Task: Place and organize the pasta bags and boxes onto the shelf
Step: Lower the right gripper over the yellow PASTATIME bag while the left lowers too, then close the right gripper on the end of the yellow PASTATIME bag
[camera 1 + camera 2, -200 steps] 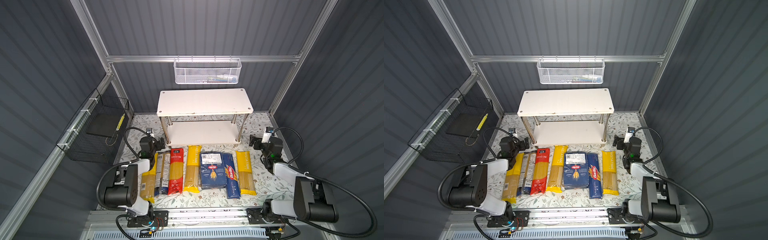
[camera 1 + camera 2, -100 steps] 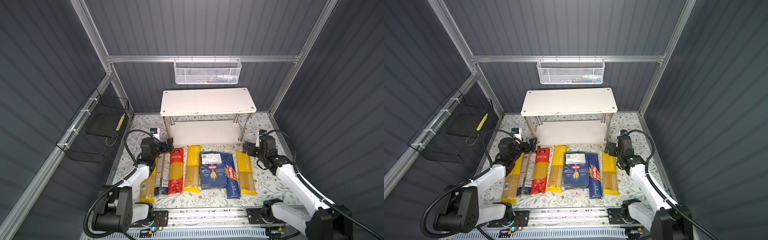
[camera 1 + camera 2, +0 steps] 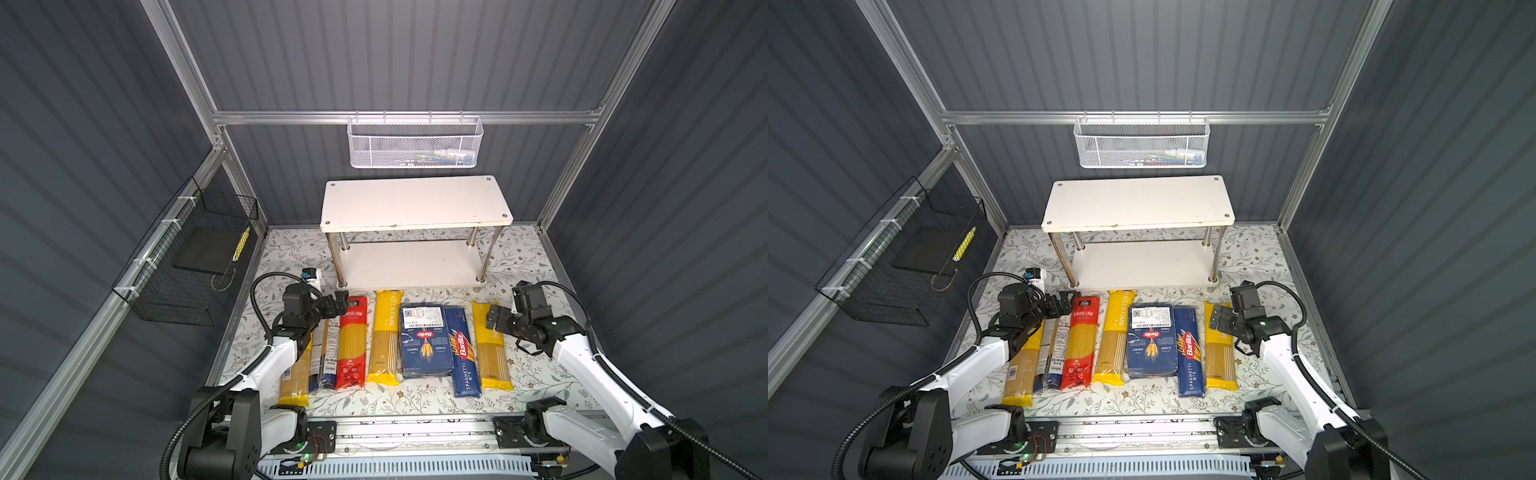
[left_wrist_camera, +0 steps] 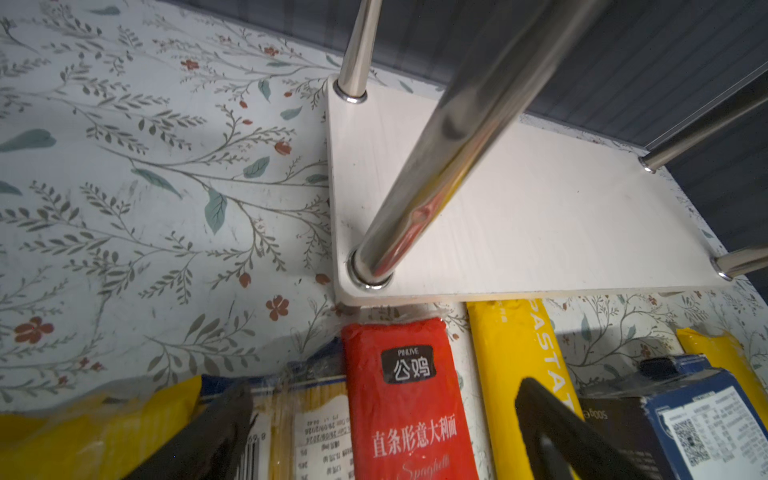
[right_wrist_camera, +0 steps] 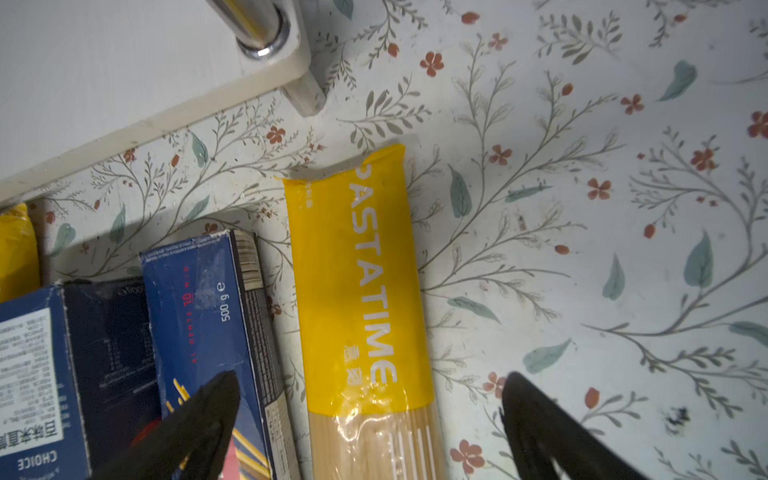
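Right wrist view: the right gripper, fingers half out of view, hangs wide open over a yellow-ended bag. The left gripper, also spread, hovers over the red bag; its arm hides part of the leftmost bag. All lie just before the shelf.

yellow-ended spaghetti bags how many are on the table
3. Left-end bag, partly under the left arm; middle bag, between the red bag and the wide box; right-end bag, beside the narrow box.
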### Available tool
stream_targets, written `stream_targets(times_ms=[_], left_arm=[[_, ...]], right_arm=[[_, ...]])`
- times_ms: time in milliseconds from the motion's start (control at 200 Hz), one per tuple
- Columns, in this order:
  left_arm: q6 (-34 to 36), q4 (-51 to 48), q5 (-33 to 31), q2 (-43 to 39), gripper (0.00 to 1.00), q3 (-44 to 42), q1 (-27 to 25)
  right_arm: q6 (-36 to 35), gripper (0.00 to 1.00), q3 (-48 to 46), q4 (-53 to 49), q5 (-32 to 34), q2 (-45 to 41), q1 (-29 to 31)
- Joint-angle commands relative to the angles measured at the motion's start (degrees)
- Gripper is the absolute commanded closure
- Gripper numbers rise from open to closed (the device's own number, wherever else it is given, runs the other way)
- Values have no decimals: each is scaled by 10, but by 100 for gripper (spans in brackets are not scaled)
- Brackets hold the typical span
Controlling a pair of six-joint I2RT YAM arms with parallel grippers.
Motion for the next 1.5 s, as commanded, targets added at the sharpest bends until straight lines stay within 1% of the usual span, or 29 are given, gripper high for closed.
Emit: stream_targets(times_ms=[0,190,265,350,410,435,500,635,775,880,1040,1175,1326,1496], left_arm=[[-9,-44,4,4,0,9,2],[-12,-44,19,-10,0,-24,2],[-20,-25,21,-32,0,-45,2],[-14,21,44,-62,0,-73,2],[-11,38,43,-82,0,-86,2],[-10,42,42,-88,0,-90,2],[-6,50,42,-99,0,-96,2],[7,44,33,-102,0,-90,2],[28,40,3,-114,0,-89,2],[31,47,15,-123,0,-95,2],[29,45,10,-122,0,-94,2],[30,44,13,-115,0,-91,2],[30,44,11,-115,0,-90,2],[29,43,9,-115,0,-90,2]], right_arm=[[18,1,16,-50,3,12,16],[36,1,6,-58,-1,30,38],[41,1,-4,-50,-2,33,41],[43,1,-9,-41,-3,43,45],[42,1,-9,-40,-3,46,48],[42,1,-8,-41,0,65,50],[42,1,-9,-38,2,77,54],[38,1,-12,-22,-4,97,56],[34,1,-10,-15,-7,123,57],[35,1,-4,-10,-13,141,58],[42,1,4,-6,-34,170,60],[44,1,8,-18,-13,188,61],[44,1,12,-24,-18,210,62],[53,1,13,-26,-9,208,62]])
